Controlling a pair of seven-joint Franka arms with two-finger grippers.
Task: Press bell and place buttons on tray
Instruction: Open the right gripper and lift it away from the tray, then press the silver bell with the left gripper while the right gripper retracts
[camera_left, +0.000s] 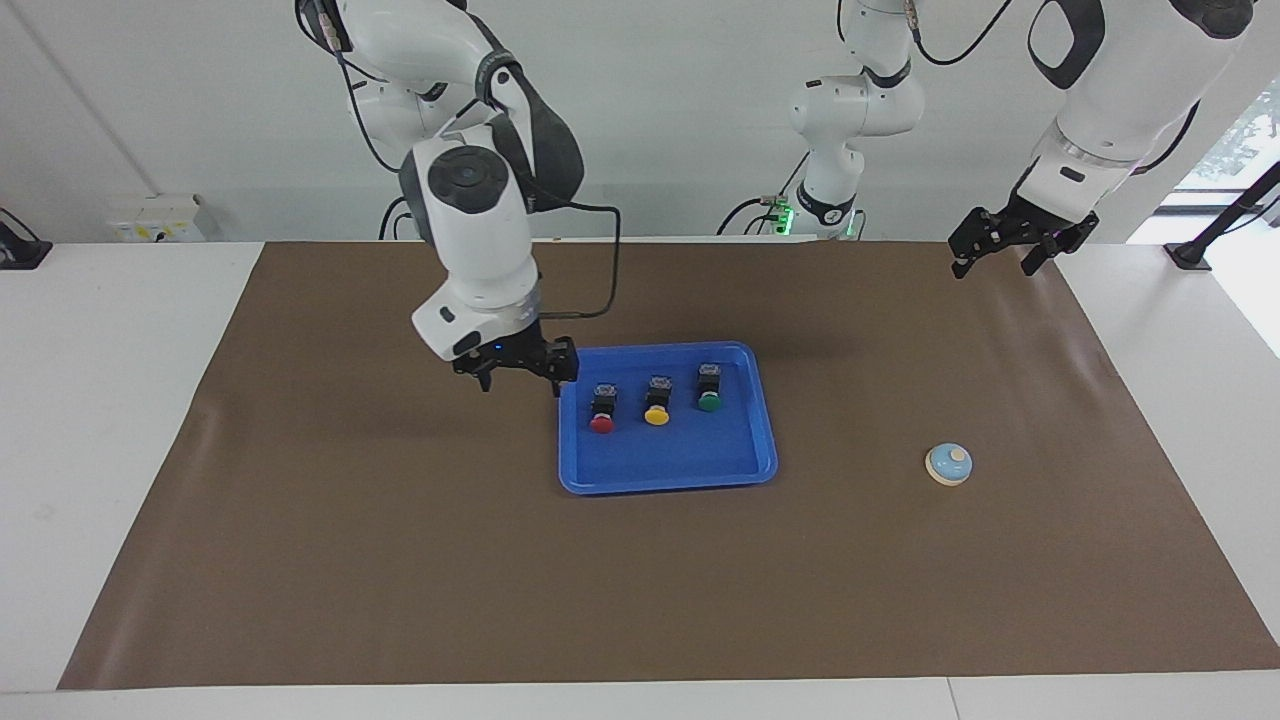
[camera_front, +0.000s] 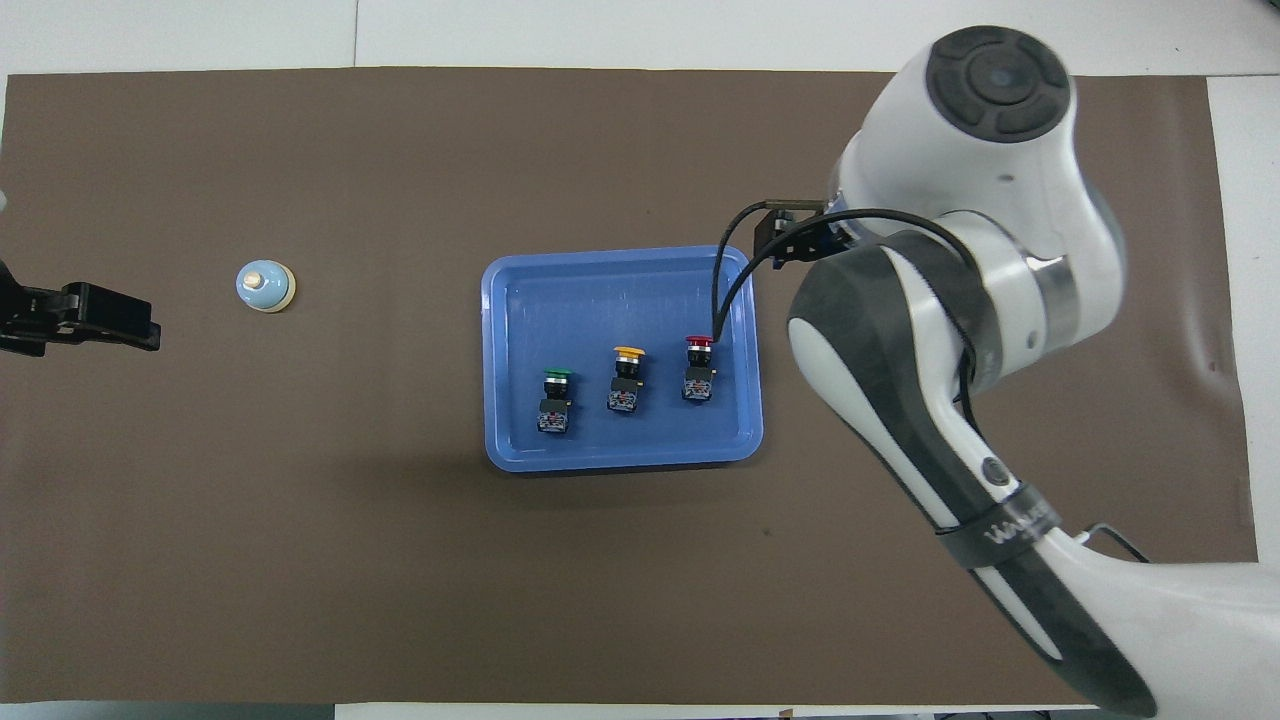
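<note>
Buttons, three push switches with black blocky bodies and round caps, all on flat rectangular bright-blue plastic tray (camera_left: 668, 470) with low rim.
Red-capped button (camera_left: 602, 407), yellow-capped button (camera_left: 657, 400) and green-capped button (camera_left: 709, 388) lie in a row in the tray's half nearer the robots; red nearest the tray edge toward the right arm's end, green nearest the edge toward the left arm's end. Right gripper (camera_left: 520, 372), fingers apart and empty, hangs over the brown table mat (camera_left: 350, 520) just beside that red-side tray edge, clear of all three. Small light-blue dome bell (camera_left: 948, 464) with cream knob sits on the mat toward the left arm's end, well apart from the tray. Left gripper (camera_left: 1000, 250), fingers apart, waits above the middle of the mat's end edge on its own side.
</note>
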